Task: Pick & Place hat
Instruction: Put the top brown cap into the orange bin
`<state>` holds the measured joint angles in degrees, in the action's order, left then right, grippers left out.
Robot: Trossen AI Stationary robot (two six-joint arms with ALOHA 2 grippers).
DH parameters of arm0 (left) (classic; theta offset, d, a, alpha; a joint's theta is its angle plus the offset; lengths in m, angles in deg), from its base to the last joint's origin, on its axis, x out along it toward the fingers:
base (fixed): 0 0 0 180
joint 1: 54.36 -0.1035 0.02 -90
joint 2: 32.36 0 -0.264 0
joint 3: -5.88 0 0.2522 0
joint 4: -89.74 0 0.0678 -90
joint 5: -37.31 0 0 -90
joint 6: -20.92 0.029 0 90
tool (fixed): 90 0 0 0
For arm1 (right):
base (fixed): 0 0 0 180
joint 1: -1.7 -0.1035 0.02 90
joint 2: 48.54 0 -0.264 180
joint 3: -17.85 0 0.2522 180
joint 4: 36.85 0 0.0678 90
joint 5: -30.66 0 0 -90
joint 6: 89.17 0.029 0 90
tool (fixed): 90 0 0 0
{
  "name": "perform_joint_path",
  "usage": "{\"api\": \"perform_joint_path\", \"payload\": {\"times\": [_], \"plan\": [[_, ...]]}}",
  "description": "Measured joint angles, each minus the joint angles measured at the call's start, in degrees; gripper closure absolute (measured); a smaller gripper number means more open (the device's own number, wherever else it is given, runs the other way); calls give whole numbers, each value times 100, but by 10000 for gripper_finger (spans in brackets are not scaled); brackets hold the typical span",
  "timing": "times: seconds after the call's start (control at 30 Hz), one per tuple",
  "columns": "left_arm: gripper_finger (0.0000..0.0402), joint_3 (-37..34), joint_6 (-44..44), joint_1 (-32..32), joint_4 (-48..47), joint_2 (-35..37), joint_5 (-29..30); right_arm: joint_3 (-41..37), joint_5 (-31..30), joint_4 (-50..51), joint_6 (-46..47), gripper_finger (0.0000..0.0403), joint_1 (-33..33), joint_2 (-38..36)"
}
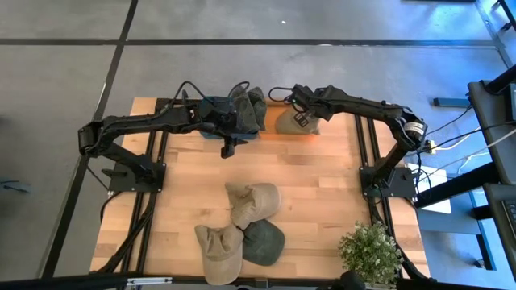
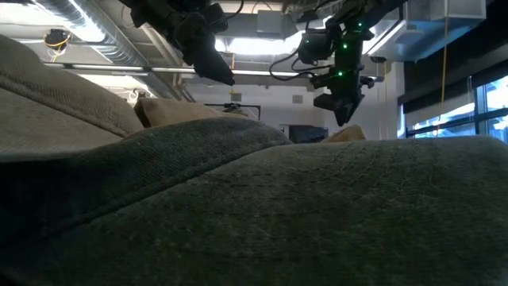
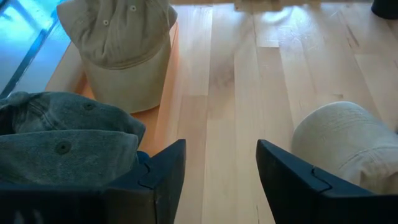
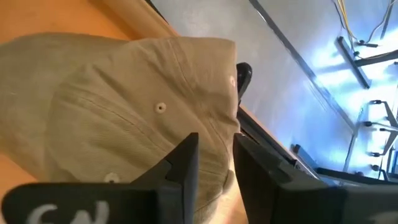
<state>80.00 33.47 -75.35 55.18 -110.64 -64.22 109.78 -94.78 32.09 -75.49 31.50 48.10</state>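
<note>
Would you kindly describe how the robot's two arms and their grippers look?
Both arms are dark and slender-jointed, with black cables looping off them. The left gripper has two broad, angular black fingers. The right gripper has similar fingers, white lettering on its body and green lights.

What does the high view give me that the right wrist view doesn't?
Only the high view shows the left gripper open above bare wood beside the grey caps at the table's far edge, the three caps piled near the front edge, and the potted plant at the front right corner.

Only the right wrist view shows the stitching and eyelets of the tan cap close up, and the narrow gap between the right gripper's fingers.

Both show the right gripper right at that tan cap on the orange patch, fingers slightly parted.
</note>
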Motion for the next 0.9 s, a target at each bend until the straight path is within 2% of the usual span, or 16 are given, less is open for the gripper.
{"api": "perform_joint_path", "payload": {"times": [0.13,0.27,0.43,0.57,0.73,0.9], "plan": [[214,0,-70,0,-4,7,0,52,-17,7,-67,269,-1,-15],[214,0,-311,-17,-50,187,0,391,-60,480,132,245,-117,-22],[213,0,-461,58,-83,337,-14,549,-224,357,-78,238,-688,-143],[210,-6,-949,271,-413,343,-15,380,-238,322,-224,239,-1334,-210],[212,-583,-1443,535,-21,471,-33,-198,-337,-107,-594,238,-2036,-223],[210,-1557,-2098,704,1080,904,4,-940,-341,-816,-1027,239,-2372,-283]]}}
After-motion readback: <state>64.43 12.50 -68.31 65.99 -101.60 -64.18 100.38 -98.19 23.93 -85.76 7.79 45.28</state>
